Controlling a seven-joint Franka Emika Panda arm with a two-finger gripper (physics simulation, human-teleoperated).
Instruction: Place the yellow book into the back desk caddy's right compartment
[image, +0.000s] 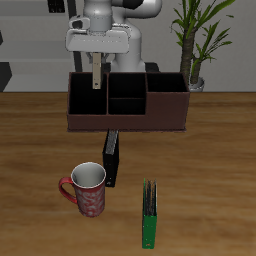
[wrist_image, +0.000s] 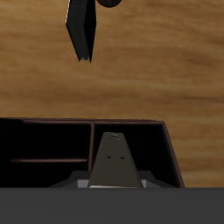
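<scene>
My gripper (image: 96, 60) is shut on the yellow book (image: 96, 76), a thin tan book that hangs upright from the fingers. It hangs over the end section of the back desk caddy (image: 127, 118), a long dark brown box with dividers. That section is the right compartment (image: 87, 98). The book's lower edge is at about the height of the caddy's rim. In the wrist view the book (wrist_image: 112, 159) shows edge-on above the dark right compartment (wrist_image: 144, 149), beside the divider to the split middle sections.
A black book (image: 111, 157) stands on the table just in front of the caddy and also shows in the wrist view (wrist_image: 82, 31). A red patterned mug (image: 86, 189) and a green book (image: 149, 214) stand nearer the table's front edge. A potted plant (image: 193, 40) stands behind the caddy.
</scene>
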